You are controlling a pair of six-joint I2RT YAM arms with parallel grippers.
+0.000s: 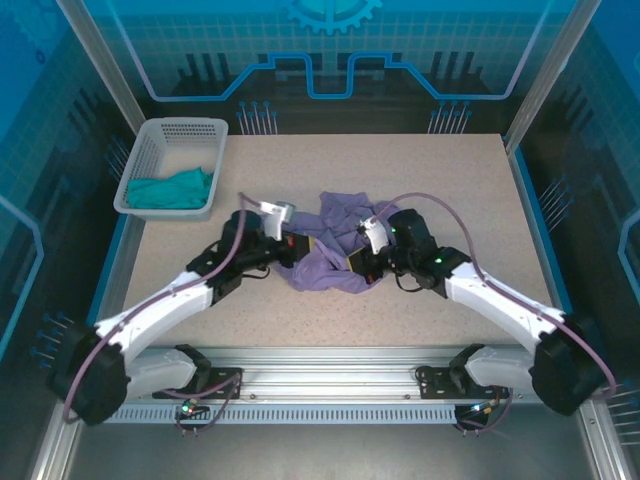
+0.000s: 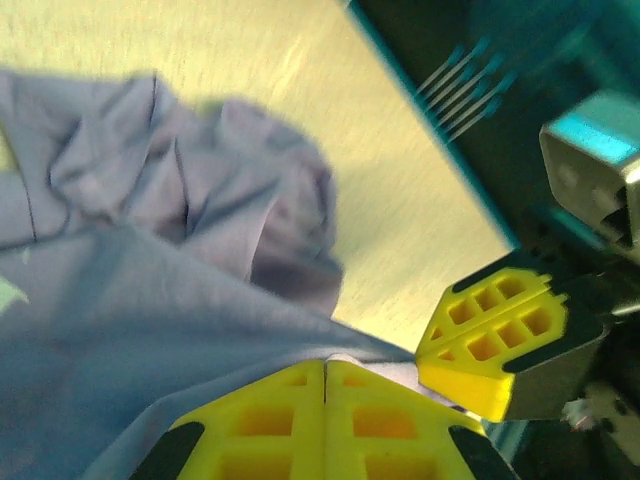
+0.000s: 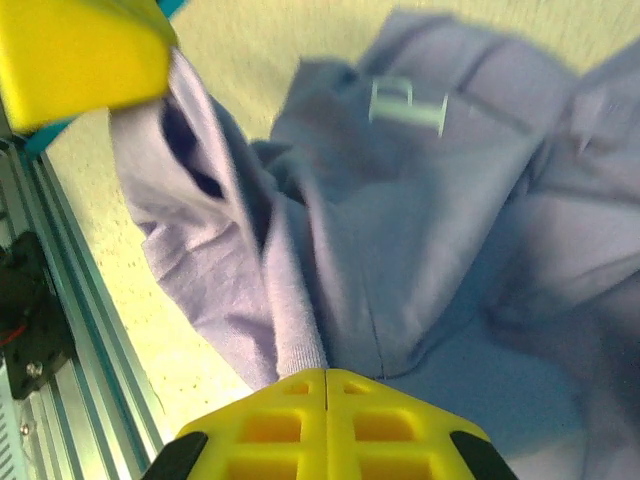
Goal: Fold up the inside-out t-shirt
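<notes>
The lavender t-shirt (image 1: 335, 228) lies at the middle of the speckled table (image 1: 450, 180), a soft, wrinkled knit heap (its white neck label (image 3: 405, 103) showing), too bunched to give a clear long axis. Both arms reach inward from either side. The left gripper (image 2: 325, 368) is clamped on a cloth fold, and the right gripper (image 3: 326, 372) pinches a ribbed hem.

Mid-table (image 1: 450, 200), in a heap: the inside-out t-shirt (image 1: 325, 255), pinched at its left edge by the left gripper (image 1: 294, 247), at its right by the right gripper (image 1: 357, 265). Far-left corner: basket (image 1: 150, 140), garment (image 1: 170, 190) inside.
</notes>
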